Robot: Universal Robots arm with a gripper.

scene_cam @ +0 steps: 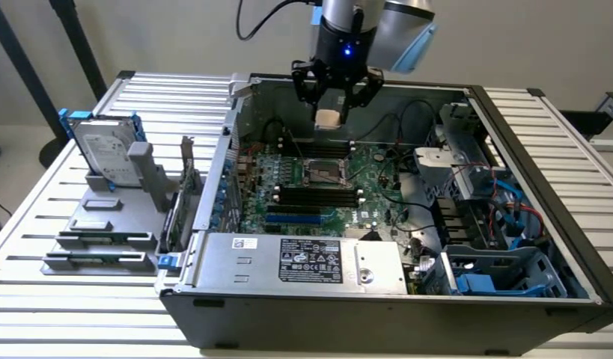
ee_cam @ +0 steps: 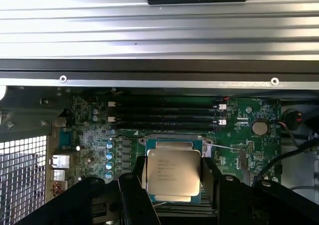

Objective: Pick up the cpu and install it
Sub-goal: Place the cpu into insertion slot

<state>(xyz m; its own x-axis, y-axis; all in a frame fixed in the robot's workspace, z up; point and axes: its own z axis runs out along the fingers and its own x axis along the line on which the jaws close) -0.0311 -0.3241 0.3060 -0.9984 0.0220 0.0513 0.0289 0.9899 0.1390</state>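
My gripper (scene_cam: 329, 111) hangs over the open computer case (scene_cam: 506, 112), near its far wall. It is shut on the cpu (scene_cam: 329, 118), a small flat square chip that looks pale from the side. In the wrist view the cpu (ee_cam: 173, 171) shows its silvery printed top, clamped between two black fingers (ee_cam: 133, 182). Just beyond the chip there is the motherboard's metal cpu socket (ee_cam: 173, 145). In the exterior view the socket (scene_cam: 324, 173) lies on the green motherboard (scene_cam: 371, 206), lower than the held chip and closer to the case's front.
Dark memory slots (ee_cam: 164, 113) run beside the socket. A silver power supply (scene_cam: 301, 258) fills the case's front. Cables and a drive cage (scene_cam: 466, 172) crowd the exterior view's right. Outside, at that view's left, a blue-framed hard drive (scene_cam: 105, 153) stands on a grey holder (scene_cam: 96, 258).
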